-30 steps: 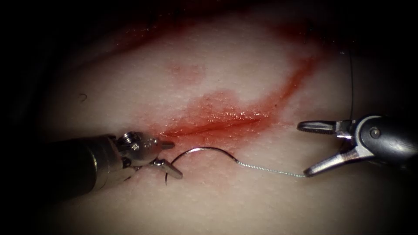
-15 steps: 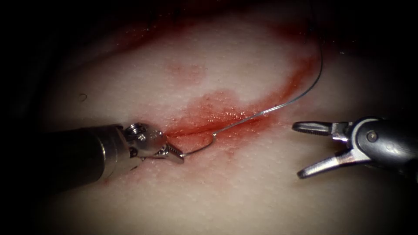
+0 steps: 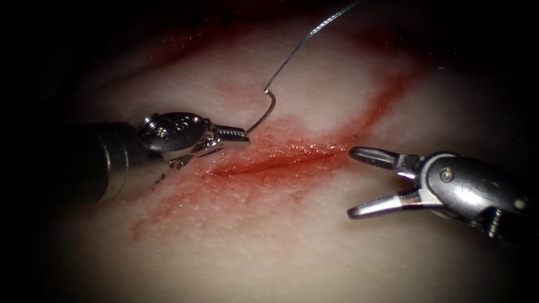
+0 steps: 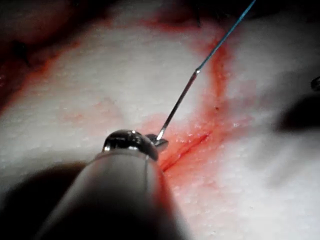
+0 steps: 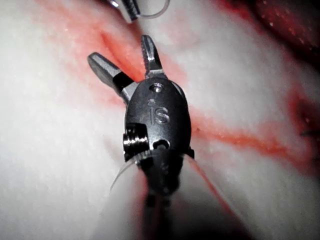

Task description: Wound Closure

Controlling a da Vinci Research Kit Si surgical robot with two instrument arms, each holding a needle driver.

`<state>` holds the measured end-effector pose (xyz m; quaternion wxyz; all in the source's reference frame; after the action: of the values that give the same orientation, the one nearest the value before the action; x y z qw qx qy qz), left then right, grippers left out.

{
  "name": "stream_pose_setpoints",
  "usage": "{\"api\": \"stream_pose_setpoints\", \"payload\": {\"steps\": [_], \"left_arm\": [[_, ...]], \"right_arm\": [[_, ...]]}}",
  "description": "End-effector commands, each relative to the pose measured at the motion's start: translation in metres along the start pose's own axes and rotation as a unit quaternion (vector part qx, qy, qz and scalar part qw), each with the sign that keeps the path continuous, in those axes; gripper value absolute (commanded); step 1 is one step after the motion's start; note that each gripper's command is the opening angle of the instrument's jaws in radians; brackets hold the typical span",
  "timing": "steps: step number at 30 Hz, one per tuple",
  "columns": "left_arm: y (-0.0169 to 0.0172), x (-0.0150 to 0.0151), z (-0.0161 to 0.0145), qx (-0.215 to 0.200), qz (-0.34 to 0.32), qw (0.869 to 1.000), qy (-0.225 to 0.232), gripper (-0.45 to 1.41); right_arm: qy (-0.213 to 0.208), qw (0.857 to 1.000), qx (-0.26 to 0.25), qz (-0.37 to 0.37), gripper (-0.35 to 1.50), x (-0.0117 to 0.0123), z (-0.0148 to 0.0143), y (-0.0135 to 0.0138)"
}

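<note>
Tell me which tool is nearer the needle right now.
Left. The left tool holds the needle in shut jaws near its tip end, above the tissue. The right tool sits open and empty at the cut's right end.

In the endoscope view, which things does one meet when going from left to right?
Left arm's steel needle driver, shut on the curved silver needle → dark red cut in the pale tissue → right arm's open steel needle driver, holding nothing.

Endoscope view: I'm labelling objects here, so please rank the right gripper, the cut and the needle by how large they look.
1. Right gripper, though nearness may inflate it.
2. Cut.
3. Needle, held by the left gripper, clear of the tissue.
</note>
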<state>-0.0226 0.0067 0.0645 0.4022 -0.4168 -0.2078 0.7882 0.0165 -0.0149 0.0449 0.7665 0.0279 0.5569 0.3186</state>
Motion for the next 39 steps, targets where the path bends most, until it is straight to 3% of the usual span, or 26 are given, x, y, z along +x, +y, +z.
{"api": "stream_pose_setpoints", "payload": {"steps": [1, 4, 8, 11, 12, 13, 16, 25, 35, 39], "left_arm": [[0.0001, 0.0001, 0.0009, -0.003, -0.004, 1.0, 0.011, -0.45], [0.0007, 0.0009, 0.0014, 0.003, -0.002, 0.999, 0.049, -0.45], [0.0012, 0.0014, 0.0023, 0.02, -0.011, 0.996, 0.089, -0.45], [0.0012, 0.0016, 0.0026, 0.035, -0.005, 0.992, 0.119, -0.45], [0.0012, 0.0017, 0.0026, 0.038, -0.006, 0.991, 0.125, -0.45], [0.0012, 0.0018, 0.0026, 0.04, -0.005, 0.99, 0.132, -0.45], [0.0012, 0.002, 0.0026, 0.051, -0.005, 0.987, 0.151, -0.45], [0.0025, 0.0023, 0.003, 0.06, -0.007, 0.985, 0.159, -0.45], [0.0035, 0.0026, 0.003, 0.054, -0.003, 0.985, 0.162, -0.45], [0.0041, 0.0027, 0.0033, 0.046, -0.002, 0.986, 0.162, -0.45]], "right_arm": [[0.003, 1.0, -0.014, 0.012, 1.06, -0.0004, 0.002, -0.0003], [0.0, 0.998, -0.044, 0.047, 0.94, 0.0002, 0.0042, -0.0004], [0.011, 0.989, -0.125, 0.074, 0.88, 0.0014, 0.0075, 0.0002], [-0.002, 0.979, -0.188, 0.079, 0.71, 0.0017, 0.0082, 0.0009], [-0.005, 0.977, -0.198, 0.079, 0.56, 0.0016, 0.0081, 0.0011], [-0.007, 0.976, -0.203, 0.08, 0.52, 0.0017, 0.0081, 0.0013], [-0.018, 0.97, -0.226, 0.083, 0.56, 0.002, 0.0084, 0.0022], [-0.016, 0.964, -0.258, 0.066, 1.09, 0.0016, 0.0094, 0.0034], [-0.004, 0.963, -0.265, 0.051, 0.98, 0.0008, 0.0104, 0.0034], [0.0, 0.964, -0.261, 0.04, 0.84, 0.0006, 0.0114, 0.0029]]}}
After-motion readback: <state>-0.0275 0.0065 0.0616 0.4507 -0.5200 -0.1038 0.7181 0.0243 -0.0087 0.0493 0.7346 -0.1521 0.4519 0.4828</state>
